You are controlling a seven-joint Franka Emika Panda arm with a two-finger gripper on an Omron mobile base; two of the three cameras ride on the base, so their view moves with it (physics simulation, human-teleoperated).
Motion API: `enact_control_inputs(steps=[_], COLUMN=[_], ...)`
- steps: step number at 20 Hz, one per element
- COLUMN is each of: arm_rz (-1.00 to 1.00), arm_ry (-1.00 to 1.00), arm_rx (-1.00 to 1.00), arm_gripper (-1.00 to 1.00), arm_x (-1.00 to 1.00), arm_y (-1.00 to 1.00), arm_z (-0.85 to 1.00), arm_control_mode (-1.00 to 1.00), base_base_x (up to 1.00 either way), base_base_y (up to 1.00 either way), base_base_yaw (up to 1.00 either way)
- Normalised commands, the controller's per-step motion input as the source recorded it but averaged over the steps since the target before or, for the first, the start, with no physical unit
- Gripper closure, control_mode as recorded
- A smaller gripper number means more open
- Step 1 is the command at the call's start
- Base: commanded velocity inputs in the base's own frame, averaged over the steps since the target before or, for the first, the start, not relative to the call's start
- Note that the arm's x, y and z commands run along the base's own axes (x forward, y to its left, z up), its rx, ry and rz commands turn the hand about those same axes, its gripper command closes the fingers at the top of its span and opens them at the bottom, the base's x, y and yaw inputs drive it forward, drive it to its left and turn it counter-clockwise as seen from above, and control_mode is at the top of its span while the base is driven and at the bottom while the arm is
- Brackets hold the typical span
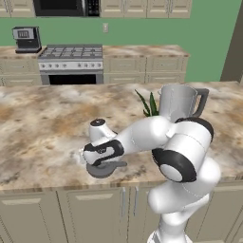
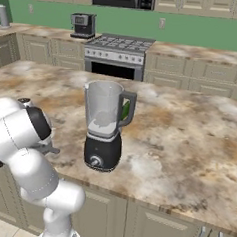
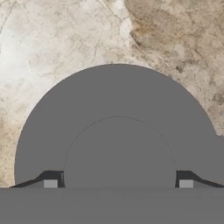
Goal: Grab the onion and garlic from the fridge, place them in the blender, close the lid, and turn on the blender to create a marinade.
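The lid, a flat dark grey disc with a round central bump, lies on the marble island counter. My gripper points straight down onto it, open, with one fingertip on each side of the bump. From the left base view the hand sits on the lid near the counter's front edge. The blender stands to the right with its jar uncovered; its black base and knob face front. Through the jar I cannot make out the onion or the garlic. The fridge is out of view.
Green plant leaves stand just left of the blender. Across the aisle are a stove and a small black coffee machine on the back counter. The island's front edge runs just below the lid.
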Motion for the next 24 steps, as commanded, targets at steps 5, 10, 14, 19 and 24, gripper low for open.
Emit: enact_control_inputs(steps=[5, 10, 14, 19, 24], arm_rz=[0.0, 0.0, -0.07, -0.05, -0.04], arm_ry=[-0.05, -0.08, -0.12, -0.17, -0.19], arm_rx=[0.0, 0.0, 0.0, 0.0, -0.02], arm_gripper=[1.0, 1.0, 1.0, 1.0, 1.0], arm_x=[0.0, -0.08, 0.0, 0.0, 0.0], arm_y=[0.0, -0.01, -0.08, -0.18, -0.29], arm_z=[-0.11, 0.31, 0.9, 1.0, 1.0], arm_control_mode=[-1.0, -1.0, -1.0, -1.0, -1.0], base_base_x=[0.0, 0.0, 0.0, 0.0, 0.0], base_base_y=[0.0, 0.0, 0.0, 0.0, 0.0], base_base_yaw=[0.0, 0.0, 0.0, 0.0, 0.0])
